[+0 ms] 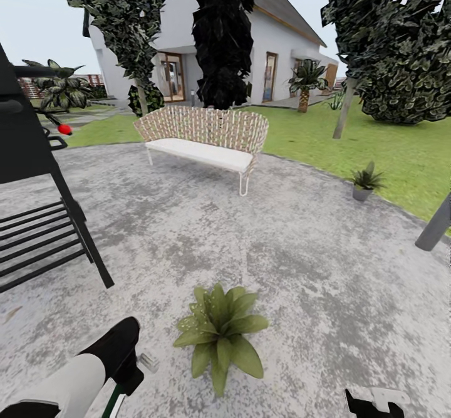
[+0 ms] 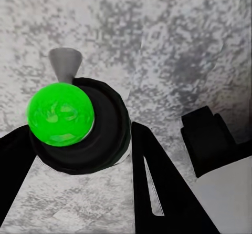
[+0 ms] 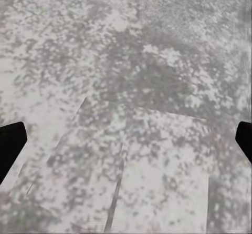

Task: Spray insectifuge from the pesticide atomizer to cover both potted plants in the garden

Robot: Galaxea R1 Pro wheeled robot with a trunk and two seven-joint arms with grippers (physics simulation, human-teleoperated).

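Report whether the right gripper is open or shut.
Open. In the right wrist view the two dark fingertips sit at opposite edges of the picture, with bare grey patio showing across the wide gap between them and nothing held.

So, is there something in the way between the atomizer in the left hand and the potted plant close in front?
Nothing visible. The left hand holds the atomizer, and only bare stone patio lies between it and the near potted plant. The black grill stands off to the side.

A wicker bench (image 1: 203, 139) faces a black grill (image 1: 37, 186) before a white house (image 1: 250, 48).
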